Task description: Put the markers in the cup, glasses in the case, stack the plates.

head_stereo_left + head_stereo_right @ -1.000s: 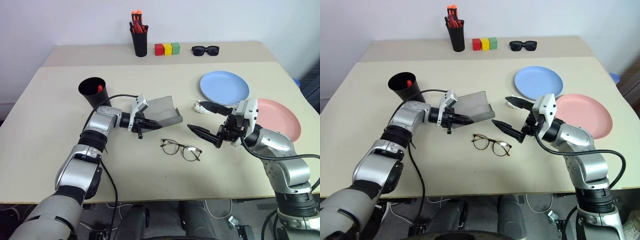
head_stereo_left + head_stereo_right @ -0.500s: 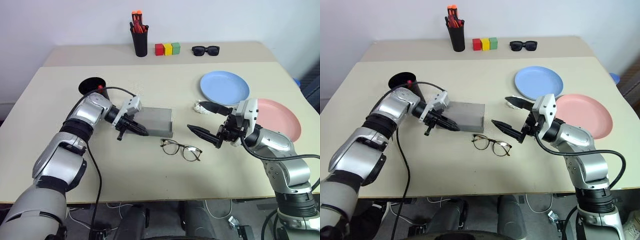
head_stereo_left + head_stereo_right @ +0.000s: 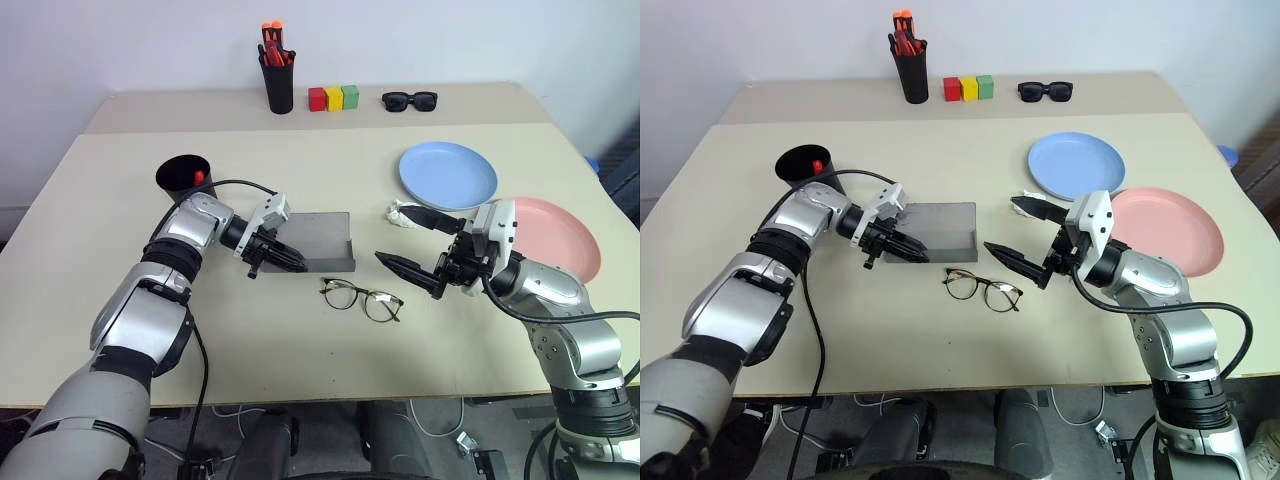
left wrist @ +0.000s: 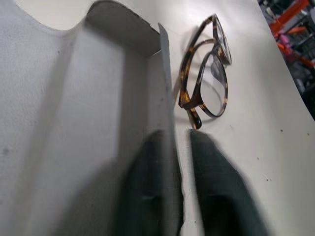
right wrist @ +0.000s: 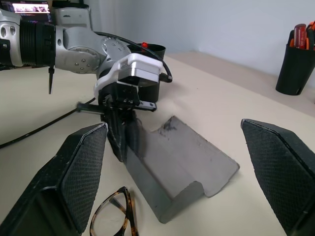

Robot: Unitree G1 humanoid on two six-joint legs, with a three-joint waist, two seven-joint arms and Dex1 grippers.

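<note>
Two round plates lie on the desk (image 3: pixel 80 300): one light blue plate (image 3: pixel 448 175) and one salmon pink plate (image 3: pixel 560 236). There is one grey spectacle case (image 3: pixel 322 241), lying open, and one pair of tortoiseshell-framed eyeglasses (image 3: pixel 362 298). One pair of dark sunglasses (image 3: pixel 410 100) lies at the back. Three small blocks sit in a row: one red block (image 3: pixel 318 98), one yellow block (image 3: pixel 335 97), one green block (image 3: pixel 351 96). There is one wide black cup (image 3: pixel 183 180) showing one red marker (image 3: pixel 199 177), and one narrow black pen pot (image 3: pixel 279 87) holding a bunch of orange-red pens (image 3: pixel 274 45), too crowded to count. One crumpled white scrap (image 3: pixel 402 214) lies by the blue plate.
</note>
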